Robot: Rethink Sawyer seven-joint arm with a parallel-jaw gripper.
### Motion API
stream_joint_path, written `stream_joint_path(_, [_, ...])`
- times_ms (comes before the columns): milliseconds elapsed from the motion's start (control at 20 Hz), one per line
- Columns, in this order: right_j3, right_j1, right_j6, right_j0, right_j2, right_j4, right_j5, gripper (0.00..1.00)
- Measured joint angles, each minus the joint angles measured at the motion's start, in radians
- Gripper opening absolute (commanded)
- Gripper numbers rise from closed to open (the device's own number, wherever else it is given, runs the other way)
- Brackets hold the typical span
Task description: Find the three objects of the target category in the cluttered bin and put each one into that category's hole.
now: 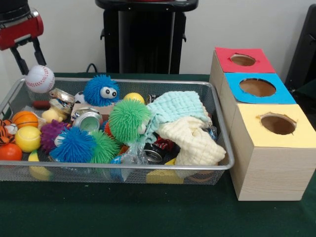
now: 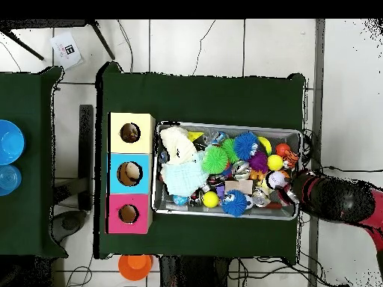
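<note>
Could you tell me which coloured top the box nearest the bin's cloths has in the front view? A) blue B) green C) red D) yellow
D: the yellow-topped box stands right beside the end of the wire bin where the cloths lie, with the blue and red ones behind it.

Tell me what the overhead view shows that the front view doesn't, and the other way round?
Only the overhead view shows things lying inside the box holes, blue bowls on a side table, and an orange object on the floor. Only the front view shows the blue puffer's googly eyes. Both show the mesh bin of toys, the cloths and the three coloured boxes.
</note>
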Motion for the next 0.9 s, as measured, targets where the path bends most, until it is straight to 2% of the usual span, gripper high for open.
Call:
stream_joint_path(250, [0.014, -0.019, 0.000, 0.000, 0.017, 0.039, -0.001, 0.00])
stream_joint_path(450, [0.017, -0.009, 0.000, 0.001, 0.031, 0.047, -0.041, 0.00])
stream_joint_path(750, [0.021, 0.026, 0.000, 0.001, 0.038, 0.046, -0.201, 0.00])
stream_joint_path(900, [0.025, 0.057, 0.000, 0.003, 0.038, 0.044, -0.315, 0.00])
